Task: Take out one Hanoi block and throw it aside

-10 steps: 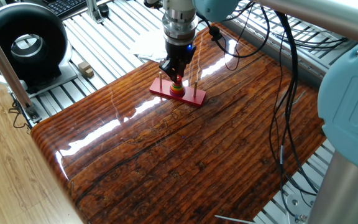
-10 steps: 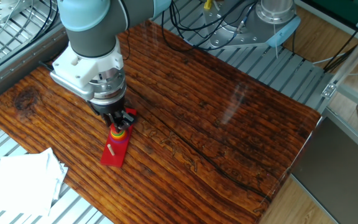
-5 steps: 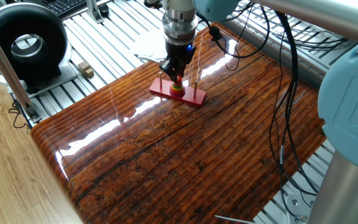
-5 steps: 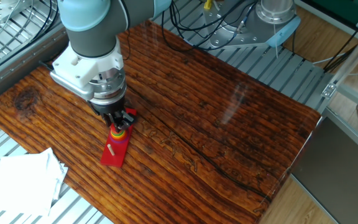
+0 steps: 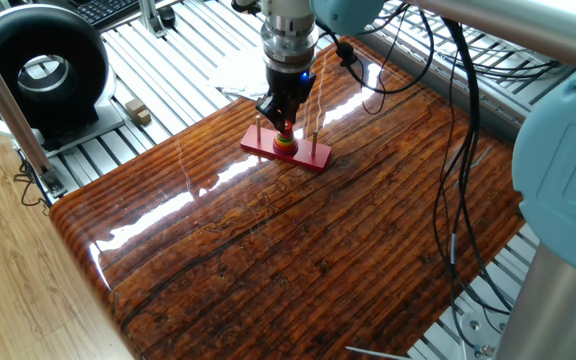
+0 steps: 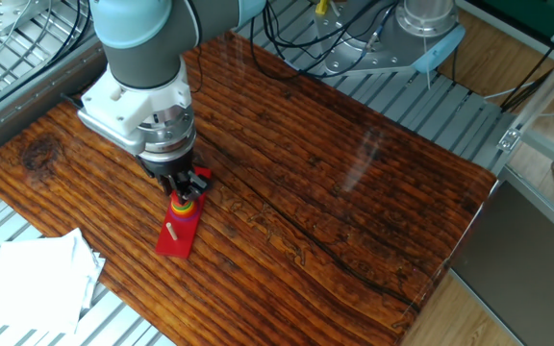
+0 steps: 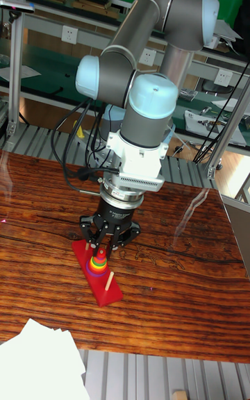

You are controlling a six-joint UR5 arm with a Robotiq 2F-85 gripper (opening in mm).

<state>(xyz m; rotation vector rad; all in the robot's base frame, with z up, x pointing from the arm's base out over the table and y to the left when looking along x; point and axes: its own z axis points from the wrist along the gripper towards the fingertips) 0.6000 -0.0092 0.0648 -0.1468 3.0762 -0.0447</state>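
The Hanoi block [image 7: 100, 253] is the small red ring on top of a stack of wider yellow, green and purple discs [image 6: 184, 205] on one peg of a flat red base [image 5: 313, 155]. My gripper [image 7: 103, 242] points straight down over that stack, and its dark fingers are down on either side of the red ring. It is mostly closed, with the fingers closing around the red ring. In the fixed views the gripper [image 5: 283, 120] hides most of the ring. A bare wooden peg [image 7: 107, 280] stands on the base's near end.
The base [image 6: 173, 240] lies near one edge of the glossy wooden tabletop [image 5: 298, 250]. White paper sheets [image 6: 41, 274] rest just off that edge. A black round device [image 5: 43, 70], a small wooden block [image 5: 136, 110] and hanging cables [image 5: 458, 150] border the table.
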